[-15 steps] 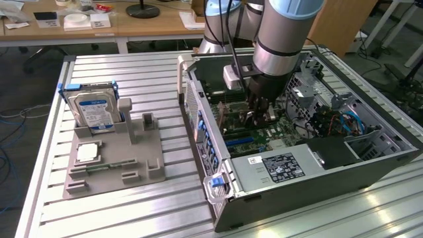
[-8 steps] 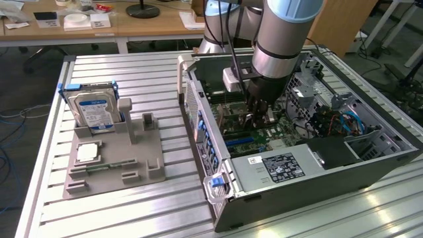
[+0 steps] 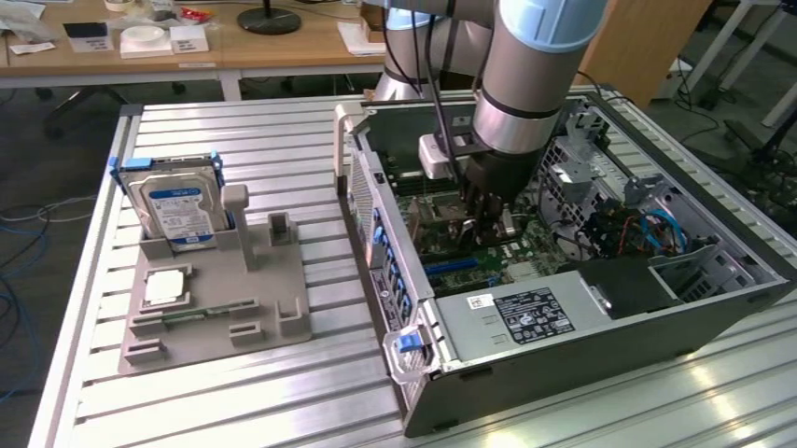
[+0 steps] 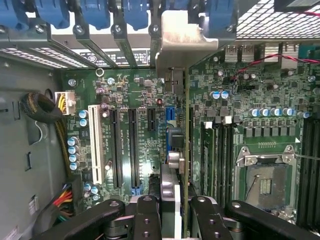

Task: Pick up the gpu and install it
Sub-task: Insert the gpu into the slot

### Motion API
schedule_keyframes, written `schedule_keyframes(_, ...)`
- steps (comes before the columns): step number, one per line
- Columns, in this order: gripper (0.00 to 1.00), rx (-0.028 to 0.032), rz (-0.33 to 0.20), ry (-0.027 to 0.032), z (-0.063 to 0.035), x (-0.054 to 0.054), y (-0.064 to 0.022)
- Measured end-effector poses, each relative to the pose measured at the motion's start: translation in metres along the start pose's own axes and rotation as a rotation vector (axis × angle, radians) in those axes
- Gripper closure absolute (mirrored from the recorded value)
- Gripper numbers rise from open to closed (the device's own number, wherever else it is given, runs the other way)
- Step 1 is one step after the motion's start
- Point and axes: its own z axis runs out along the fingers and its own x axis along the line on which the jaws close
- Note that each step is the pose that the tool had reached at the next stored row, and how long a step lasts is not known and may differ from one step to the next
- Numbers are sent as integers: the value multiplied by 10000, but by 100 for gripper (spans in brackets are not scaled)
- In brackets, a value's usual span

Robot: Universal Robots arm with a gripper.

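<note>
The gpu [image 4: 185, 125] shows edge-on in the wrist view as a thin green board with a silver end bracket [image 4: 180, 45]. It stands over the motherboard [image 4: 145, 90]. The bracket reaches the rear slot openings with blue latches [image 4: 135, 12]. My gripper [image 4: 177, 220] is shut on the card, one black finger [image 4: 147, 217] on each side. In the exterior view the gripper [image 3: 486, 213] is low inside the open computer case [image 3: 412, 252], close to the motherboard. I cannot tell whether the card sits in a slot.
Black expansion slots [image 4: 132, 150] and a white slot [image 4: 95, 145] lie beside the card, and a CPU socket [image 4: 265, 182] lies on its other side. At the exterior view's left, a grey holder [image 3: 280, 280] carries a hard drive [image 3: 174, 210]. A power supply [image 3: 524, 317] fills the case's near end.
</note>
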Motion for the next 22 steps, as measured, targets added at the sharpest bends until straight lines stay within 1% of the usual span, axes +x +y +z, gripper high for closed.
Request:
schedule_keyframes(2, 72, -2, 5, 62, 19, 1, 1)
schedule_keyframes(4, 72, -8, 6, 82, 37, 2, 2)
schedule_keyframes(14, 72, -36, 8, 82, 90, 18, 22)
schedule_keyframes(17, 72, -60, 8, 84, 118, 20, 34)
schedule_keyframes(22, 72, -116, 12, 87, 192, 25, 53)
